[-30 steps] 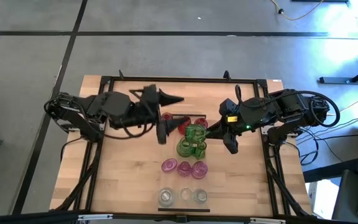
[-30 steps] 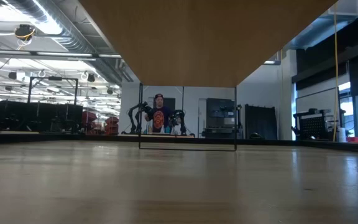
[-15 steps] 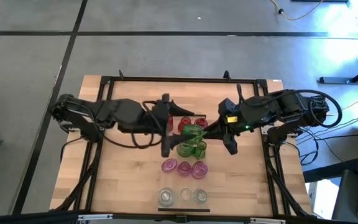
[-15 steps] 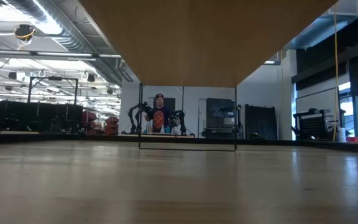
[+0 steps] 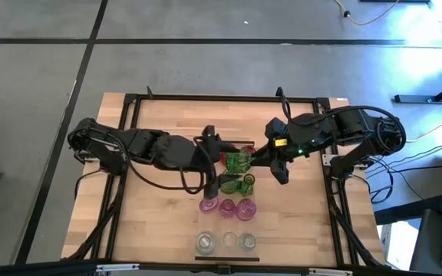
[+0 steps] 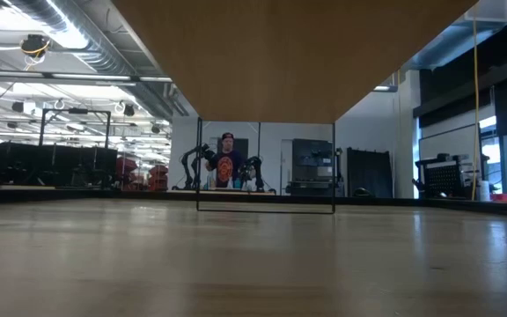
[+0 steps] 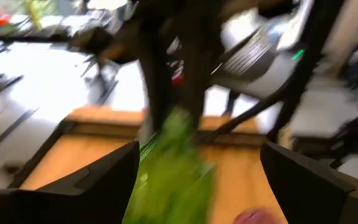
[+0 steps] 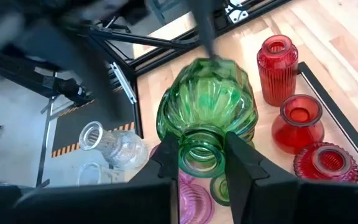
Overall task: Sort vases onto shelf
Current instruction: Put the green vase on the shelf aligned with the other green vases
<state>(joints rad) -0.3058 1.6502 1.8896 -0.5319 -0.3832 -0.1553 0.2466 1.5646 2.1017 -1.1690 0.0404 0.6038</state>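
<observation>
high view: within the last second the left gripper (image 5: 219,184) has been swung in over the green row, jaws spread wide and empty. the ribbed green translucent glass vase (image 8: 205,112) is clamped at its neck by the right gripper (image 8: 202,163), lifted above the pale wood shelf board (image 5: 261,192), just past the three red glass vases (image 8: 289,115). a handover or a reseating of this vase seems under way; green sorting is judged unfinished.
</observation>
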